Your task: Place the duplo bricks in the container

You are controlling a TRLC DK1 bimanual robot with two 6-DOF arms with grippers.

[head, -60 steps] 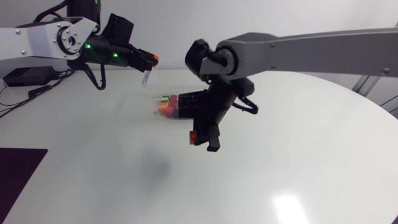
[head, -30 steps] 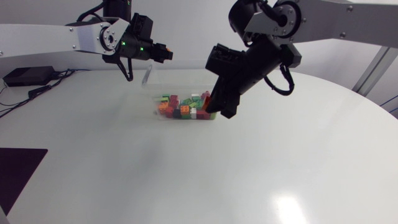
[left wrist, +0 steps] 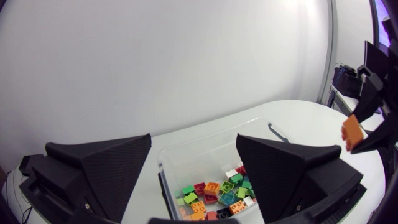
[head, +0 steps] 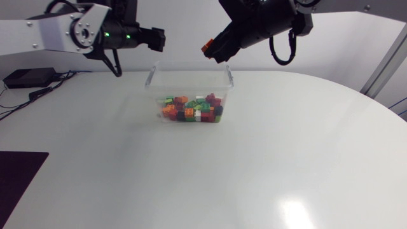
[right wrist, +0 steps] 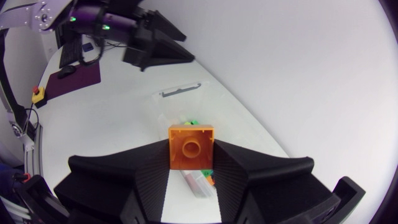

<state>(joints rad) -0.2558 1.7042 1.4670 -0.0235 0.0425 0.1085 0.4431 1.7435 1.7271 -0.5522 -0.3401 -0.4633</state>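
A clear plastic container (head: 191, 75) stands at the back middle of the table with several coloured duplo bricks (head: 191, 109) in it. My right gripper (head: 210, 49) hangs above its far right corner, shut on an orange brick (head: 207, 46). In the right wrist view the orange brick (right wrist: 191, 147) shows its hollow underside between the fingers (right wrist: 149, 174), with the container (right wrist: 180, 91) below. My left gripper (head: 156, 39) is up left of the container and open. From the left wrist view its gripper (left wrist: 194, 149) has nothing in it, over the container (left wrist: 205, 149) and bricks (left wrist: 214, 193).
A dark mat (head: 19, 178) lies at the table's front left edge. A black box (head: 25, 77) with cables sits at the far left. The white table (head: 254, 165) spreads wide in front of and to the right of the container.
My left gripper has opened and let go of the container's corner, rising a little. My right arm has risen from in front of the container to above its far side, still holding the orange brick.
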